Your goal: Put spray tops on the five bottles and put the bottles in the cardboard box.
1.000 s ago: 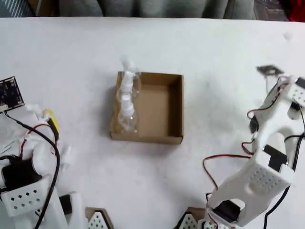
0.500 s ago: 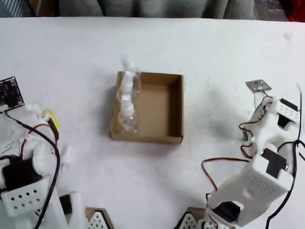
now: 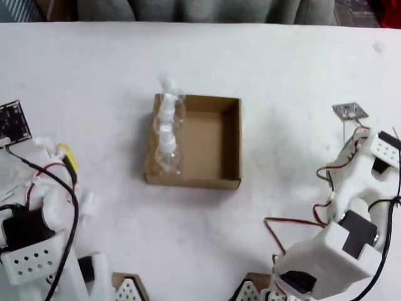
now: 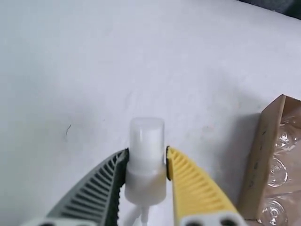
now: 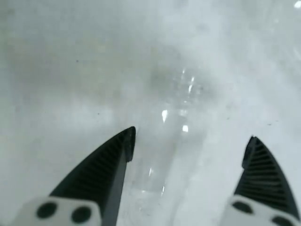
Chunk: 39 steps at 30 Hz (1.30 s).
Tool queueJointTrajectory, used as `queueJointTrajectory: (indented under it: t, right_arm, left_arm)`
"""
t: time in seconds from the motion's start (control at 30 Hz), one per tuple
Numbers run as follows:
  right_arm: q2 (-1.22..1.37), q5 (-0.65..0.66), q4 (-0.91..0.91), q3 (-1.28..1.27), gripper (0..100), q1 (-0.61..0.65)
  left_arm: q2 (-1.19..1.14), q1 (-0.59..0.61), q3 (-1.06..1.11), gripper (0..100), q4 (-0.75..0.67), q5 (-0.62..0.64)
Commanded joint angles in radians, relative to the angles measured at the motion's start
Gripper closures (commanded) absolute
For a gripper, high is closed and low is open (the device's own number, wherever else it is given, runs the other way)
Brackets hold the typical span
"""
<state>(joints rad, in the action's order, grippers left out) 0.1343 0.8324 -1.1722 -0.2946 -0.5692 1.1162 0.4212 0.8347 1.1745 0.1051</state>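
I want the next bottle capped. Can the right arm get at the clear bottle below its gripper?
Probably yes: the right gripper hangs open right above the clear bottle, and nothing lies between them.

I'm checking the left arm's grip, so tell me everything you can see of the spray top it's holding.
The spray top is white plastic: a translucent cap over a wider opaque collar, with a thin dip tube beneath. The left gripper is shut on it, grey finger and yellow finger pressing the collar's two sides. It points away from the wrist, over the white table, near the cardboard box holding clear bottles. Whether it touches the table cannot be told.
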Motion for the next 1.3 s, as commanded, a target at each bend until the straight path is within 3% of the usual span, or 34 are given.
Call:
queueJointTrajectory:
  t: [0.0,0.33,0.67,0.77,0.9,0.93,1.27]
  right_arm:
    - [-0.044,0.052,0.031,-0.02,68.7,-0.03]
    - [0.088,0.049,0.122,-0.014,68.7,0.016]
    - [0.173,-0.141,0.122,0.066,69.8,-0.001]
    - [0.174,-0.14,0.122,0.066,78.6,0.002]
    - [0.174,-0.137,0.133,0.077,99.2,0.008]
    - [0.174,-0.118,0.13,0.087,98.1,0.008]
    - [-0.033,-0.107,-0.275,0.298,98.1,-0.008]
  left_arm:
    - [0.015,0.008,-0.006,98,-0.018,-0.006]
    - [0.015,0.008,-0.006,98,-0.018,-0.006]
    - [0.015,0.007,-0.006,98,-0.018,-0.006]
    - [0.015,0.008,-0.006,98,-0.018,-0.006]
    - [0.015,0.008,-0.006,98,-0.018,-0.006]
    - [0.015,0.008,-0.006,98,-0.018,-0.006]
    - [0.015,0.004,-0.012,98,-0.018,-0.002]
